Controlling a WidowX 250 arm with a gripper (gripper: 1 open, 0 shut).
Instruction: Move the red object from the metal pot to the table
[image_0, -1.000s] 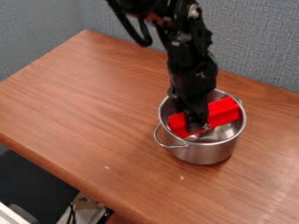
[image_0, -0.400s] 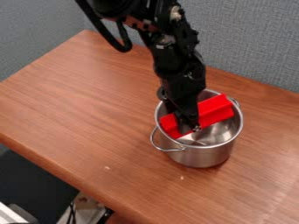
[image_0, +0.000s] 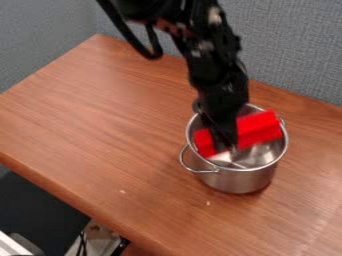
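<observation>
Bare wooden bench (image_0: 80, 110) in front. Steel pot (image_0: 241, 172) under pincer (image_0: 221, 140). Pincer points down into pot, clamped on red block (image_0: 247, 129), tilted over pot rim. Grey wall behind.

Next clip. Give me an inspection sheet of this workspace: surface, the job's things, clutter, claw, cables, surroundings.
Surface: reddish-brown wooden table, glossy, grain visible.
Job's things: metal pot stands near the table's right side; red object sits tilted over the pot's opening, not on the table.
Clutter: nothing seen on the tabletop besides the pot.
Claw: the claw points down into the pot, closed on the red object's near end.
Cables: black cables loop beside the upper arm.
Surroundings: grey wall behind the table; dark floor and unclear items below its front edge.
</observation>
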